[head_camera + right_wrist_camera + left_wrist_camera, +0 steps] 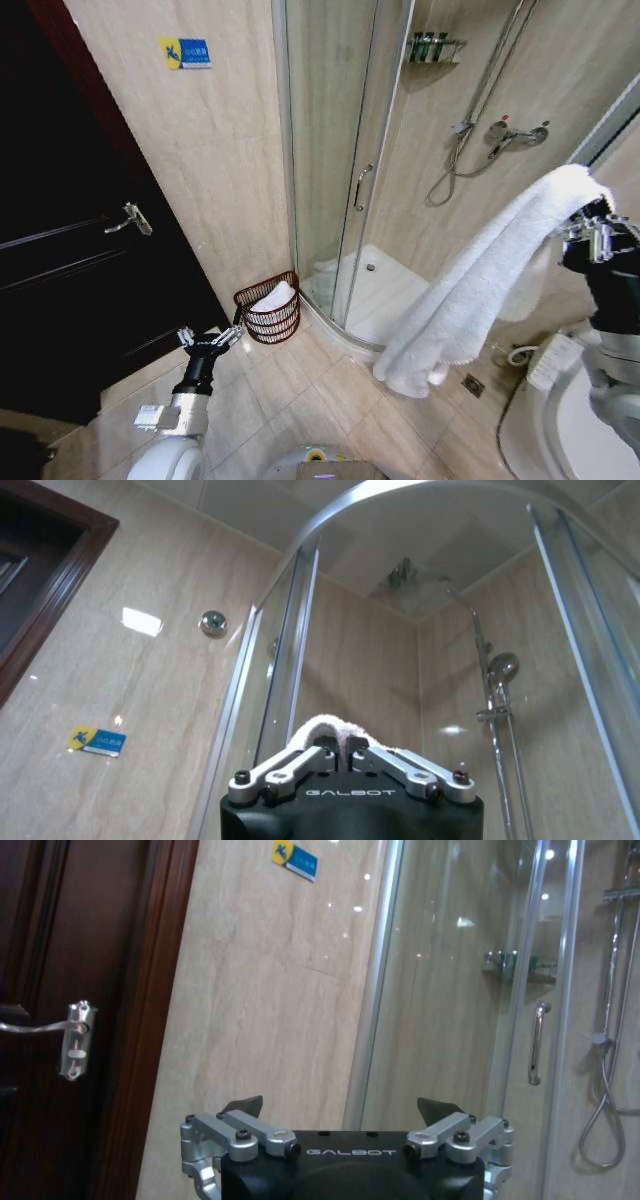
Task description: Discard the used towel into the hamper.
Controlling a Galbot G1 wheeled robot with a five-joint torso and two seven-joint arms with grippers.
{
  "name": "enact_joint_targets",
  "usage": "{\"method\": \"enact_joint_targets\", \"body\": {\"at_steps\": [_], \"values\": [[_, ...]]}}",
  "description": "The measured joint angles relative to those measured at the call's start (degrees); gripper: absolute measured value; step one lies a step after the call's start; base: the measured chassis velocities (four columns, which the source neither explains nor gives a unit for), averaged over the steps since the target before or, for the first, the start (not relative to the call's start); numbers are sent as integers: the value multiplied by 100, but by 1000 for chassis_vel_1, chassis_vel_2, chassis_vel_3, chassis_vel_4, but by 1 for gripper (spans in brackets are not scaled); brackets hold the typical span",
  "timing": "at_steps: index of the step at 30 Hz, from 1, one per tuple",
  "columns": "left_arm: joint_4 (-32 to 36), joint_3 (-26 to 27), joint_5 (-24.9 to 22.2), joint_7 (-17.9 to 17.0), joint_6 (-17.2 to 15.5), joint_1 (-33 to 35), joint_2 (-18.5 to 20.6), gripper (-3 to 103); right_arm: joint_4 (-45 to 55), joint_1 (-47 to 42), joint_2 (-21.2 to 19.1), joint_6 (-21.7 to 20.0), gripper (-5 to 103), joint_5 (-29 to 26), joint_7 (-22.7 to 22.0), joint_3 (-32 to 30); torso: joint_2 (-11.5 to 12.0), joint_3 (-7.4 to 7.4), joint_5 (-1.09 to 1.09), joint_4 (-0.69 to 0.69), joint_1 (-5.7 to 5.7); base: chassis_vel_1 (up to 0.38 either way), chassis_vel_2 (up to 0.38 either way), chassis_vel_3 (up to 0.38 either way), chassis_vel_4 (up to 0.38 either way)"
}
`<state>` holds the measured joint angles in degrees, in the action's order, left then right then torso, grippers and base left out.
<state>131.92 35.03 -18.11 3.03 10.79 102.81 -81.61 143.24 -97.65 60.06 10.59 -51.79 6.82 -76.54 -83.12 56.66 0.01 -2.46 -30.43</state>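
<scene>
A fluffy white towel (480, 290) is pinched at its top edge by the right gripper (348, 744), raised high, and hangs below it in a long fold. The round woven wire hamper (270, 310) is seen just beyond the low left gripper (212, 338), whose fingers are spread.

Floor (300, 400): beige tiles with darker grout lines, running from the dark door on the left to the shower enclosure in the centre.

Items standing or lying directly on it:
- Hamper (270, 308): reddish-brown open-weave basket, set at the foot of the beige wall, just beside the left edge of the shower enclosure; white cloth shows inside.
- Shower tray (385, 300): white, curved front edge, raised slightly above the tiles.
- Floor drain (473, 384): small square grate, at the right, near the white fixture.
</scene>
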Motion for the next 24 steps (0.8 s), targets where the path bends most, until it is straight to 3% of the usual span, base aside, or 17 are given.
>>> {"method": "enact_joint_targets", "body": {"at_steps": [8, 24], "values": [[0, 0, 0, 0, 0, -1, 0, 100, 0, -13, 3, 0, 4, 0, 30, 8, 2, 1, -2, 0, -5, -43, 54, 66, -15], [0, 0, 0, 0, 0, 1, 0, 100, 0, -3, -17, 14, 4, 0, 109, 12, 0, -1, 0, 0, 2, 83, 74, 61, 72]]}}
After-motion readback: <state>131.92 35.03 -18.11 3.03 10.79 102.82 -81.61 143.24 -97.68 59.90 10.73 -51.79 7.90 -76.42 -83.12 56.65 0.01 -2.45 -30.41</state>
